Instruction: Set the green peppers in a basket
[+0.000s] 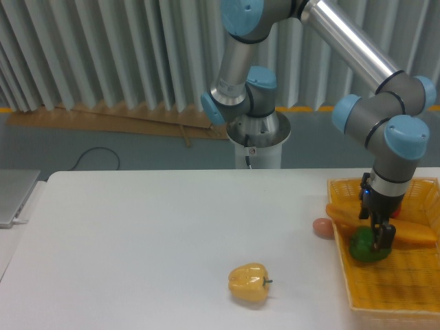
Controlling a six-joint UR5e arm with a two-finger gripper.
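The green pepper (pixel 363 248) lies inside the yellow-orange woven basket (pixel 392 292) at the table's right edge, near the basket's left wall. My gripper (pixel 381 240) points straight down right over the pepper's top. Its dark fingers stand slightly apart and reach down to the pepper's upper right side. The pepper appears to rest on the basket floor rather than hang from the fingers.
A long orange vegetable (pixel 412 232) and something red (pixel 399 208) also lie in the basket behind the gripper. A small reddish round thing (pixel 323 227) sits on the table just outside the basket's left wall. A yellow bell pepper (pixel 249 282) rests at front centre. A grey flat device (pixel 14 196) is at the left edge.
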